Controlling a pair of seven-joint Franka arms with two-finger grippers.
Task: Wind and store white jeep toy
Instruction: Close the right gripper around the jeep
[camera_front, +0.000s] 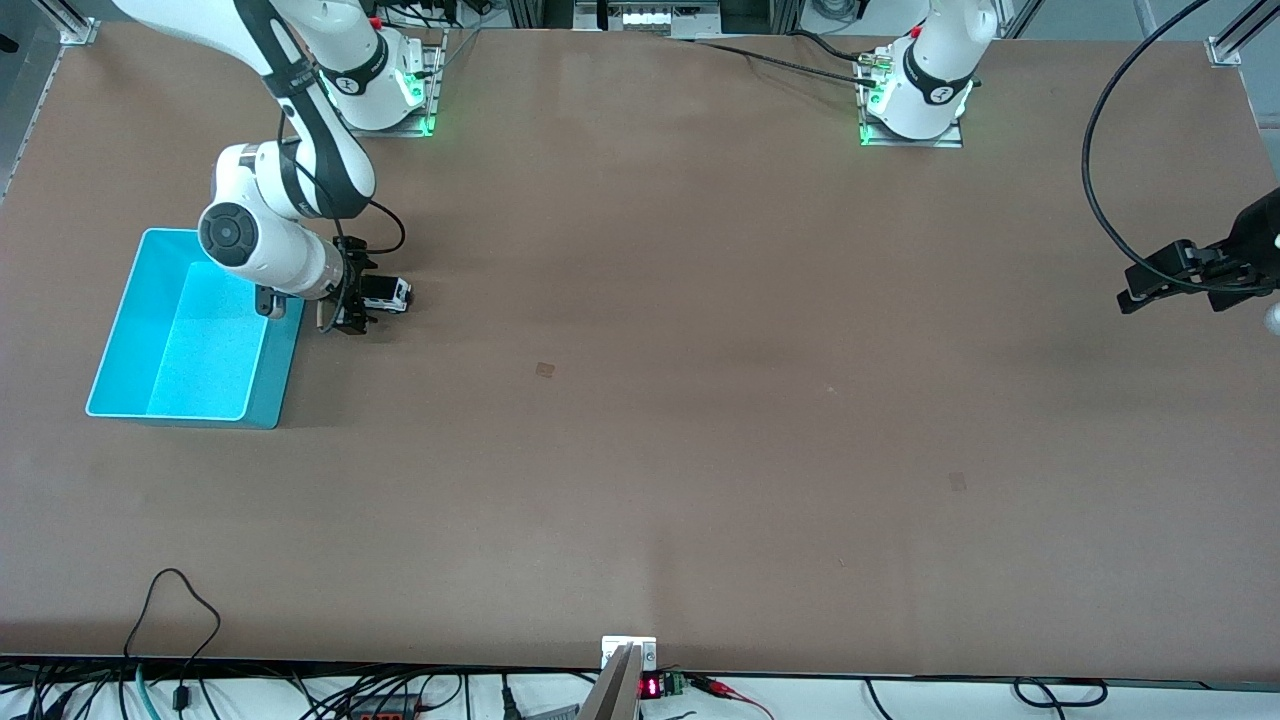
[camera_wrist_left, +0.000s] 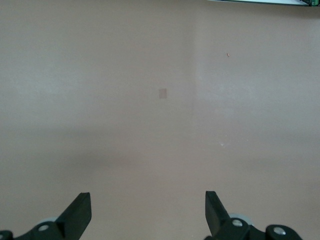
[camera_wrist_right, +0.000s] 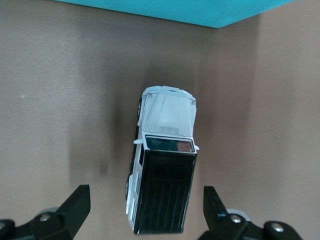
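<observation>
White jeep toy (camera_front: 388, 292) on the brown table (camera_front: 700, 400), upright on its wheels, just beside the teal bin (camera_front: 190, 330) near the right arm's end; black ribbed roof and dark windscreen plain in the right wrist view (camera_wrist_right: 162, 175), bonnet pointing toward the bin's wall (camera_wrist_right: 200, 12). Right tool (camera_front: 350, 300) low over the toy, released, fingers spread wide with one fingertip (camera_wrist_right: 77, 202) to each side of the roof and a gap between each and the car body; no contact to be seen. Bin standing apart from the toy, its nearest wall close by, nothing visible inside. Left tool (camera_front: 1165, 278) out at the left arm's end of the table, up in the air over bare brown surface, waiting, also released: both fingertips (camera_wrist_left: 80, 212) wide apart in the left wrist view with only table between them. Small pale square mark (camera_front: 545, 369) on the table well apart from the toy, toward the middle. Black cable (camera_front: 1110, 180) looping above the left tool.
</observation>
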